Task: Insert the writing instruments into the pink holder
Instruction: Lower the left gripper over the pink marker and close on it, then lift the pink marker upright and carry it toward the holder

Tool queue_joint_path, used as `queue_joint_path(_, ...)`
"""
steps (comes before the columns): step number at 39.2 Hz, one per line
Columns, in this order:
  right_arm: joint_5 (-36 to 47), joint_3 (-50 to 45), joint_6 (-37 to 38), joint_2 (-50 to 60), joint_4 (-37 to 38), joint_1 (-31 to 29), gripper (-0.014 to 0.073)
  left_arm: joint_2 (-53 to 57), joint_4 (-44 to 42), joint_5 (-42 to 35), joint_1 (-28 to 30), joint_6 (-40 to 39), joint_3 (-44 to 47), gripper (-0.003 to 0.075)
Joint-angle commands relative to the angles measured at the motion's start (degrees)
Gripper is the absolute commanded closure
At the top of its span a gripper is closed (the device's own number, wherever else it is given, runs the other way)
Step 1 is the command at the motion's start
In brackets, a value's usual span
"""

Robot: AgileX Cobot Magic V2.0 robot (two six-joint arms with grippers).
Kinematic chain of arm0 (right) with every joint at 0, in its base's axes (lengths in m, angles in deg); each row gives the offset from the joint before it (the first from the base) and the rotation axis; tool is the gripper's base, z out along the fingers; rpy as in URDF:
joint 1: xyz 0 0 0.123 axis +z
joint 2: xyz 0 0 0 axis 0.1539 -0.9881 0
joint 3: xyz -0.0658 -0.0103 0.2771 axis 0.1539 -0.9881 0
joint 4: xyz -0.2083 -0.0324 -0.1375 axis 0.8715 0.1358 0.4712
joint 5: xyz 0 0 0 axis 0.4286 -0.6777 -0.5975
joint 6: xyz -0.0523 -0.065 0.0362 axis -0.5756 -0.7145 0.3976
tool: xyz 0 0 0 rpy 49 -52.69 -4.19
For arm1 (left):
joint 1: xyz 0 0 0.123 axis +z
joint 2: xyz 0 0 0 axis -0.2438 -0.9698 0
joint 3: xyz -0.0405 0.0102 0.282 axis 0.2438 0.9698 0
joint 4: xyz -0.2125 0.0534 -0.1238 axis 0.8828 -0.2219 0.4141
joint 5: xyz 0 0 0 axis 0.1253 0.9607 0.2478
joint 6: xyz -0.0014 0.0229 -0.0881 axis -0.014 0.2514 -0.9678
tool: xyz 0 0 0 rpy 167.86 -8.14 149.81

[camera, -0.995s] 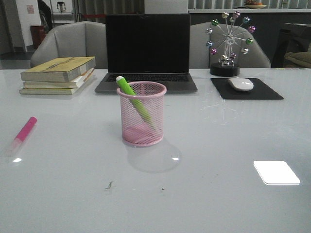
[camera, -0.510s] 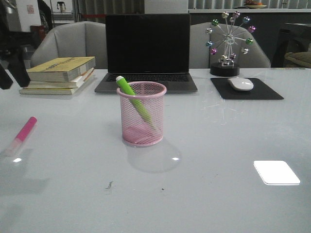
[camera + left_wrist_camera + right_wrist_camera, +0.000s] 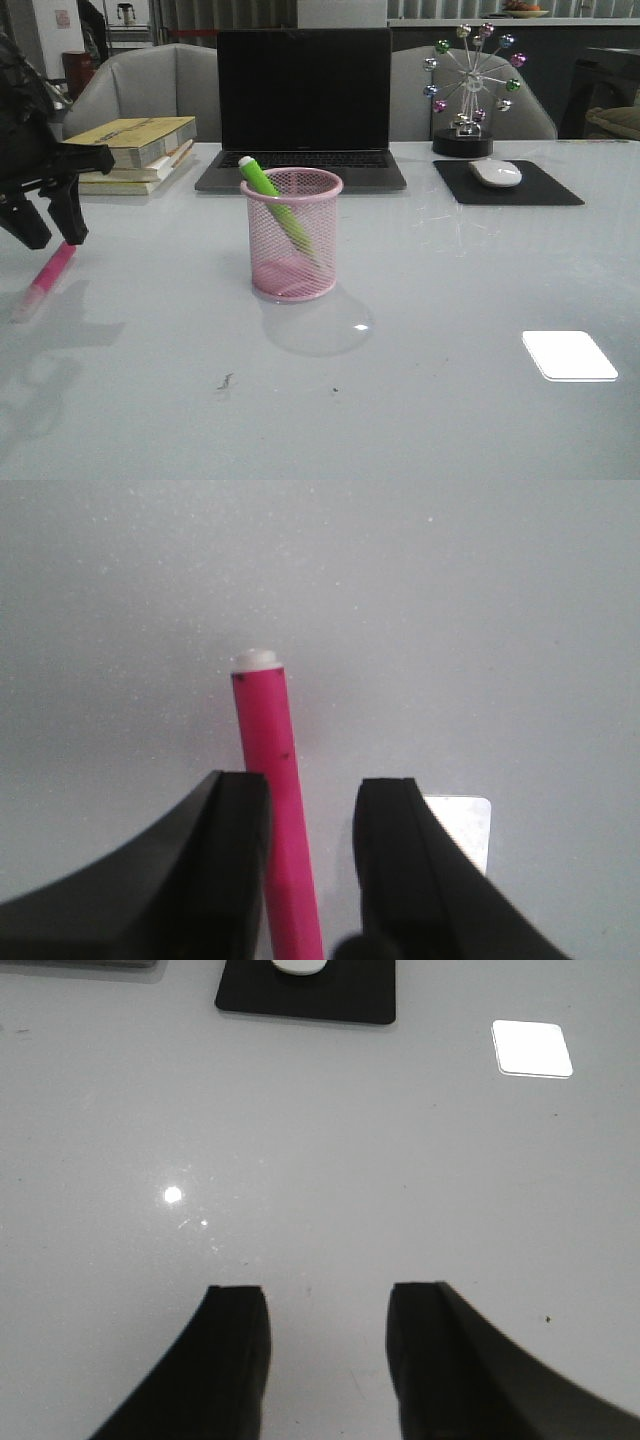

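Meanwhile, the left gripper [image 3: 47, 232] hung with its jaws parted just above the pink marker [image 3: 47, 277], which lay flat on the white table [image 3: 450, 300] at about nine o'clock from the pink holder [image 3: 292, 237]. In the left wrist view the marker [image 3: 280, 810] ran between the two black fingers [image 3: 235, 850], nearer one of them; contact could not be told. The green marker [image 3: 268, 196] leaned inside the holder. Behind stood a laptop [image 3: 303, 100], stacked books [image 3: 125, 152], a mouse [image 3: 495, 173] on its pad [image 3: 540, 190] and a ferris-wheel ornament [image 3: 468, 85]. The right gripper [image 3: 325, 1350] hovered agape over bare tabletop.
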Motion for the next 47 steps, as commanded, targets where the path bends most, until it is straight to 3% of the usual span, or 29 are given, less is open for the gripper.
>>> queue_joint_path(1,3.91,1.58,-0.61,0.78,0.42,-0.35,0.019,1.99,0.65,-1.99,-0.31,-0.29,-1.79,0.0395)
queue_joint_path(21,3.91,1.58,-0.61,0.78,0.42,-0.35,0.019,0.23,-3.14,-3.87,-0.31,-0.29,-1.79,0.0395)
queue_joint_path(37,3.91,1.58,-0.61,0.78,0.42,-0.35,0.019,-3.51,-3.14,-1.15,-0.31,-0.29,-1.79,0.0404)
queue_joint_path(42,3.91,1.58,-0.61,0.78,0.42,-0.35,0.019,-3.89,-3.42,1.31,-0.31,-0.29,-1.79,0.0477)
queue_joint_path(47,3.91,1.58,-0.61,0.78,0.42,-0.35,0.019,-4.0,-4.33,3.91,-0.31,-0.29,-1.79,0.0622)
